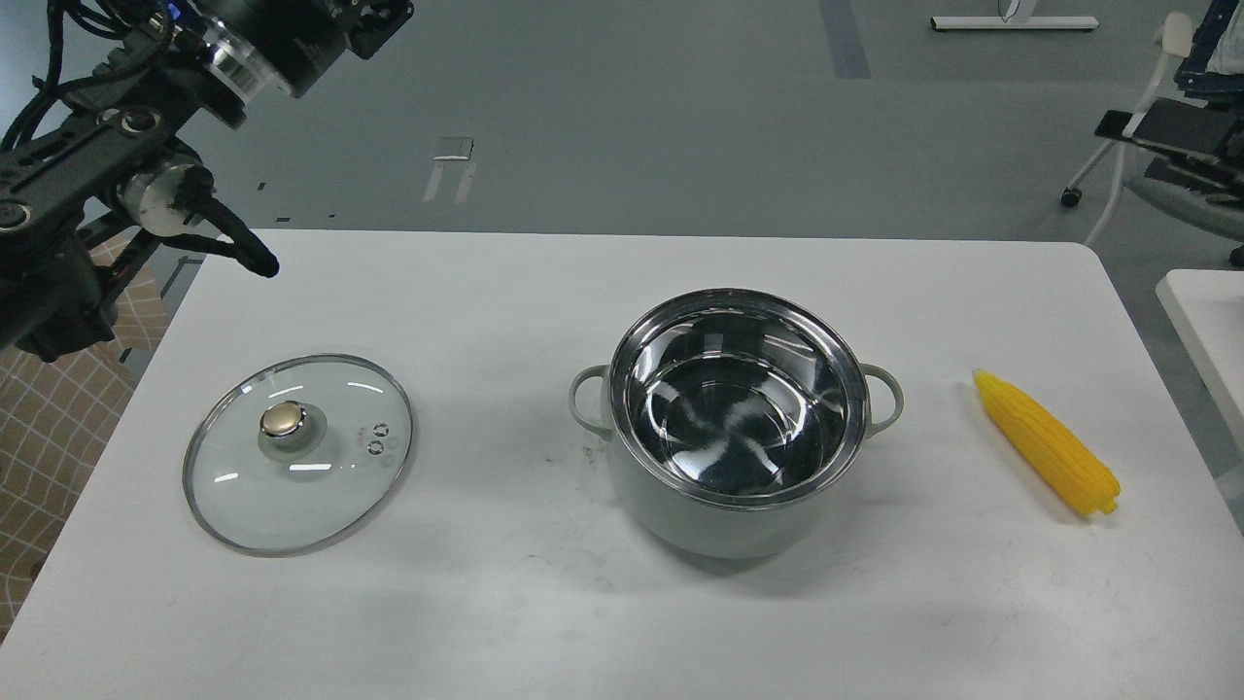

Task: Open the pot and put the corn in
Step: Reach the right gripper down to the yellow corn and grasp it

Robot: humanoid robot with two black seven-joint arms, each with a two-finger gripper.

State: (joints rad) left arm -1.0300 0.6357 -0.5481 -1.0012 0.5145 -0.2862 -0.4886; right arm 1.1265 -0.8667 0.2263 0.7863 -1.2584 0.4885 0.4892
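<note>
The pot stands open right of the table's middle; its shiny steel inside is empty. Its glass lid with a brass knob lies flat on the table at the left. The yellow corn lies on the table to the right of the pot, pointed end away from me. My left arm is raised at the top left, above and behind the lid. Its gripper is cut off by the top edge, so its fingers do not show. My right gripper is in view at the right edge.
The white table ends just right of the corn. A second white table corner and a wheeled chair stand at the far right. A checked cloth lies left of the table.
</note>
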